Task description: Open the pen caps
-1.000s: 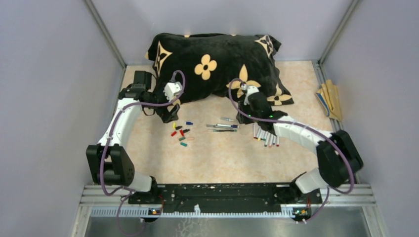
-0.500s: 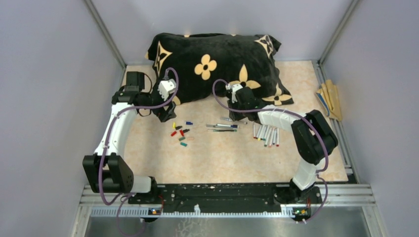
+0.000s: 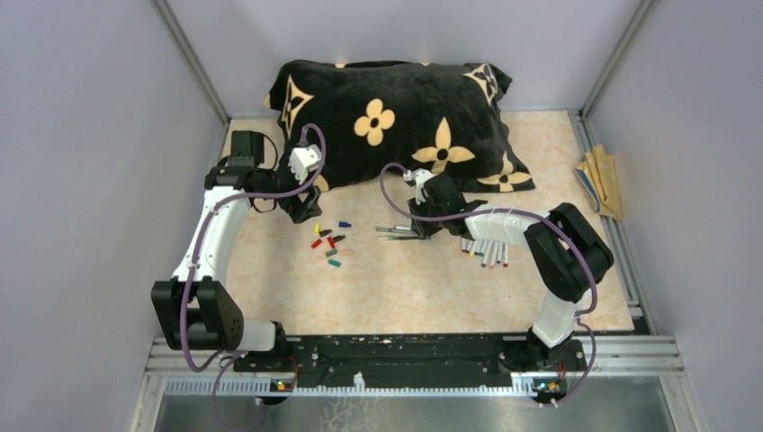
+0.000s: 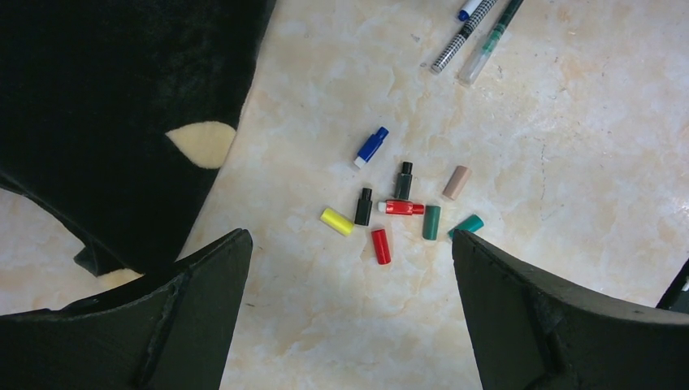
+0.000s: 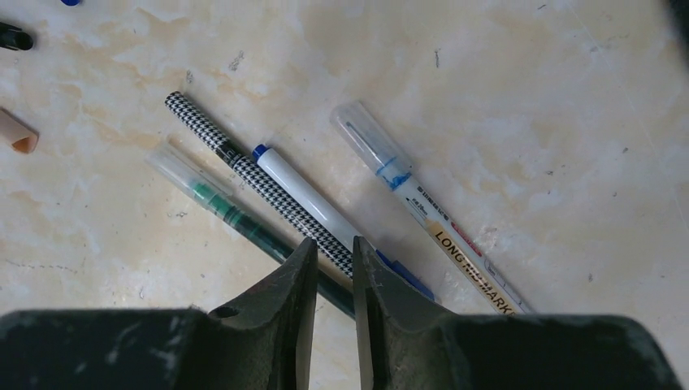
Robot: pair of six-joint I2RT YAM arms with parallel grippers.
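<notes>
Pen caps (image 3: 331, 241) left of pens (image 3: 403, 231), before pillow (image 3: 396, 121).

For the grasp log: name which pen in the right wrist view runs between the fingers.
The black-and-white checked pen and the green pen; both enter the gap between the fingers. The white pen lies to one side.

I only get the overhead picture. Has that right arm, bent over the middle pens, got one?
Observer: The wrist camera shows the right arm's jaws almost together, the checked pen running into the slit; pinched or not, I can't tell.
Operator: What lies beside it?
Observer: A green pen with a clear cap on one side, a white pen with a blue tip on the other.
Operator: And the coloured specks by the left arm?
Observer: Nine loose pen caps, seen between the left arm's wide-open jaws.
</notes>
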